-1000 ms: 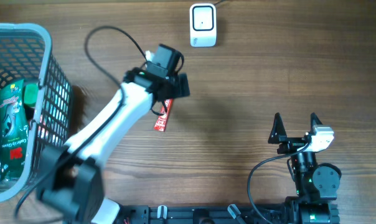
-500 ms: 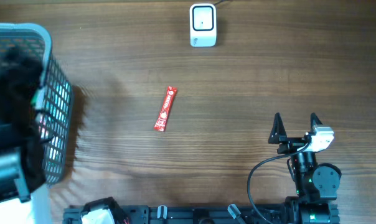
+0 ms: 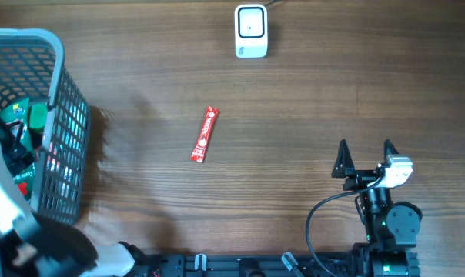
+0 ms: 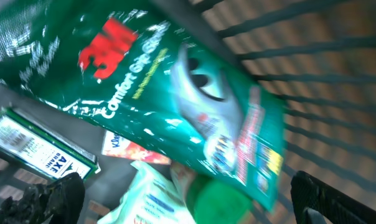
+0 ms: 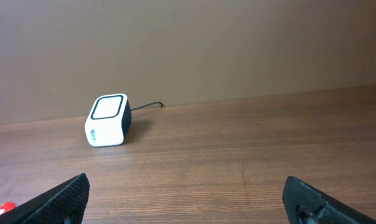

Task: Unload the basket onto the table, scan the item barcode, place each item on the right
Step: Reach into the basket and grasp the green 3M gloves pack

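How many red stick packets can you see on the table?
1. The red stick packet lies on the table near the middle, apart from the white scanner, between the basket and the right gripper. More could be hidden inside the basket.

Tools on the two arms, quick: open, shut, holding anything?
Left tool: open, holding nothing.
Right tool: open, holding nothing.

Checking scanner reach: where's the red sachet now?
Overhead view: the red sachet lies on the table, below-left of the white scanner, right of the basket.
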Tool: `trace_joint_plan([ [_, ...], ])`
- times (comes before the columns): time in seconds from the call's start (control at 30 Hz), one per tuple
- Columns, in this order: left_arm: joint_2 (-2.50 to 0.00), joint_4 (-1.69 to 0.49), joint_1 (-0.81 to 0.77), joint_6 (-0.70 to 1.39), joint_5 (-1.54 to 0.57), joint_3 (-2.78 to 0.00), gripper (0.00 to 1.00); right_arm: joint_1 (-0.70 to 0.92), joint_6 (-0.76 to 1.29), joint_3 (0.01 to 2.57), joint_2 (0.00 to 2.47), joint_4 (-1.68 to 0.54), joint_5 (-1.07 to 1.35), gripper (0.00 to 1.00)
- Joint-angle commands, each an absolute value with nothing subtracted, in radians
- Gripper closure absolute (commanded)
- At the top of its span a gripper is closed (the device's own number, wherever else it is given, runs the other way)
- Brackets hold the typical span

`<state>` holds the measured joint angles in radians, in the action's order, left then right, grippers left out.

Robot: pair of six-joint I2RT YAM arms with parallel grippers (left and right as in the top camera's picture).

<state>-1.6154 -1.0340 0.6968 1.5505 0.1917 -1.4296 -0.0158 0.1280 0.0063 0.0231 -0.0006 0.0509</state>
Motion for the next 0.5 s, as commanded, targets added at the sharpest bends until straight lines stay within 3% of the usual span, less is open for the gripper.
trace_joint_plan([
  [0.0, -1.727, -1.037, 0.702, 1.734, 0.139, -1.427, 0.00, -0.010, 0.133, 0.005, 0.023, 0.001, 0.046, 0.00],
  [0.13, -1.818, -1.021, 0.702, 1.842, 0.139, -1.427, 0.00, -0.010, 0.133, 0.005, 0.023, 0.001, 0.046, 0.00],
  [0.33, -1.902, -0.944, 0.693, 1.832, 0.139, -1.427, 0.03, -0.010, 0.133, 0.005, 0.023, 0.001, 0.046, 0.00],
  [0.4, -1.906, -0.942, 0.693, 1.790, 0.150, -1.427, 0.27, -0.010, 0.132, 0.005, 0.023, 0.001, 0.046, 0.00],
  [0.47, -1.906, -0.931, 0.694, 1.739, 0.183, -1.427, 0.63, -0.010, 0.133, 0.005, 0.023, 0.001, 0.046, 0.00],
])
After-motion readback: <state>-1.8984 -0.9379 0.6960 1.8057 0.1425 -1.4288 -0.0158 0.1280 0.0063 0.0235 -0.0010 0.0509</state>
